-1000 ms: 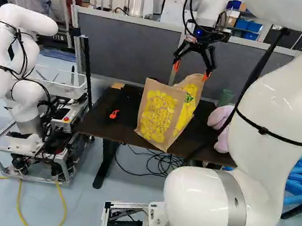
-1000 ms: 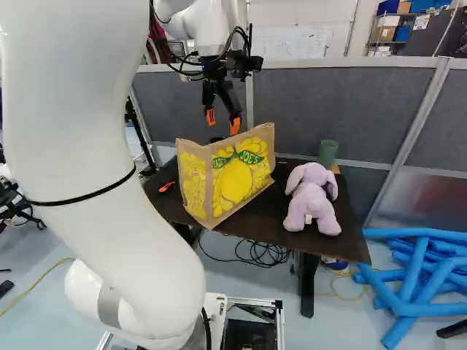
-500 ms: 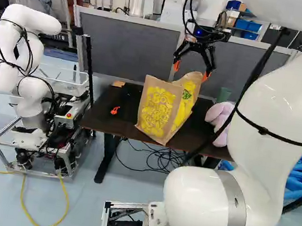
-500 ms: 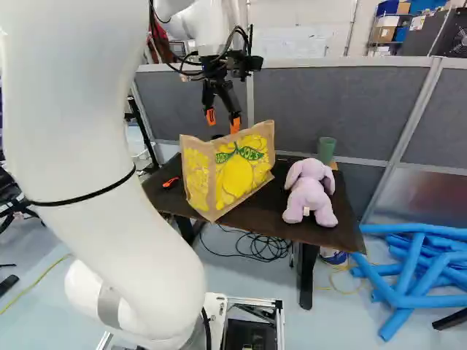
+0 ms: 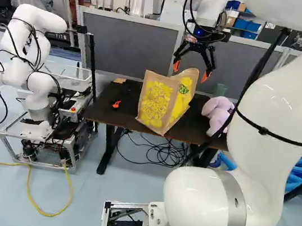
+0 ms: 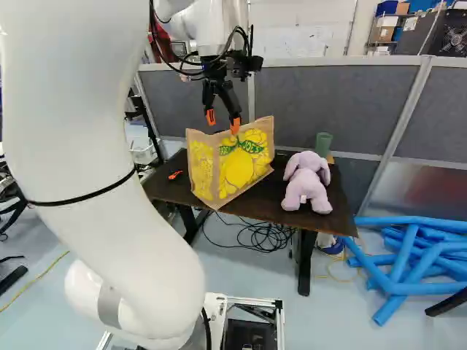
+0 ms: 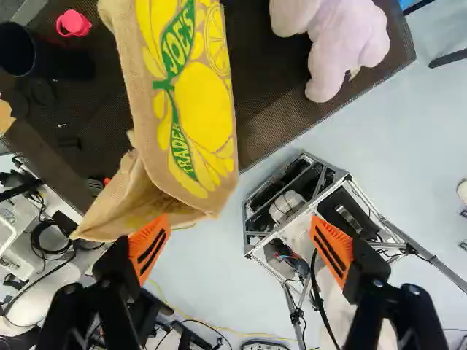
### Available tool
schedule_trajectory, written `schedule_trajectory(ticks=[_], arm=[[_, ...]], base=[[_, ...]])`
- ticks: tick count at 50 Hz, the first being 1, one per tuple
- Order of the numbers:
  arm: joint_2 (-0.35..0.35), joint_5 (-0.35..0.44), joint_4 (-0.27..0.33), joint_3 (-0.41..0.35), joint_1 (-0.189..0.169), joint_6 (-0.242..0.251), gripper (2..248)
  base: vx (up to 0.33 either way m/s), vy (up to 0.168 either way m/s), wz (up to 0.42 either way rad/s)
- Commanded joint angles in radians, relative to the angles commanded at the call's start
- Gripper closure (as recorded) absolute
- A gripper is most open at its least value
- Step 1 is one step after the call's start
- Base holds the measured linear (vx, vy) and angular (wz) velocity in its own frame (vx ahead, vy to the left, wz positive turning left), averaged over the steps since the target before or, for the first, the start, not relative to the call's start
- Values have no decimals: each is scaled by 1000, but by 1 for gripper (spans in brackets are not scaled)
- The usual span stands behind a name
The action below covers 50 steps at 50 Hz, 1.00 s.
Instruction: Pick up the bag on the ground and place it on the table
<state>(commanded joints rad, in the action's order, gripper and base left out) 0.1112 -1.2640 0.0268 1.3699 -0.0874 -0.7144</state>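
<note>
One tan bag with a yellow lemon print (image 7: pixel 197 109) stands, slightly tilted, on the dark brown table (image 6: pixel 255 205), near its front edge. The black tool with orange pads (image 7: pixel 241 249) has its fingers spread, gripping nothing. In the wrist view the bag lies ahead and mostly to one finger's side, its long axis running away from the tool, its nearest edge beside that pad; contact cannot be told. It looks placed, so the next move probably means backing off without snagging that edge. A lavender plush toy (image 6: pixel 307 186) sits well apart from it. Beyond rises a grey partition (image 6: pixel 336 109); another white arm (image 5: pixel 34 19) stands farther off.
</note>
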Motion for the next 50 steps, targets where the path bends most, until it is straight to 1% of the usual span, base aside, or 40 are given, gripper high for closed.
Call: schedule_trajectory(ticks=[50], arm=[[0, 0, 0, 0, 0, 0, 3]], base=[[-138, -3, 4]])
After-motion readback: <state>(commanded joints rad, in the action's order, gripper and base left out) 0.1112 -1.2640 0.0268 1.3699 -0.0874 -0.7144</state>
